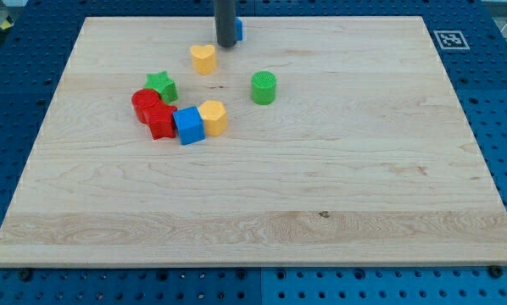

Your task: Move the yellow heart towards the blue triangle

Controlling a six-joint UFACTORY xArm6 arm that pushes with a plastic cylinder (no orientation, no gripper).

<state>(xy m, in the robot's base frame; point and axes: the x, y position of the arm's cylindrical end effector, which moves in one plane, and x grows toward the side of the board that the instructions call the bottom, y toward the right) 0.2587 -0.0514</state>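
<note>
The yellow heart (203, 58) lies near the view's top, left of centre. The blue triangle (238, 30) is just up and right of it, mostly hidden behind my rod; only a sliver of blue shows. My tip (226, 45) rests on the board between the two, close to the heart's upper right and against the blue triangle's left side.
A green star (162, 85), a red cylinder (145, 102), a red star (160, 121), a blue cube (188, 125) and a yellow hexagon (213, 117) cluster below and left of the heart. A green cylinder (264, 87) stands alone to the right. The wooden board (321, 195) has an edge along the view's top.
</note>
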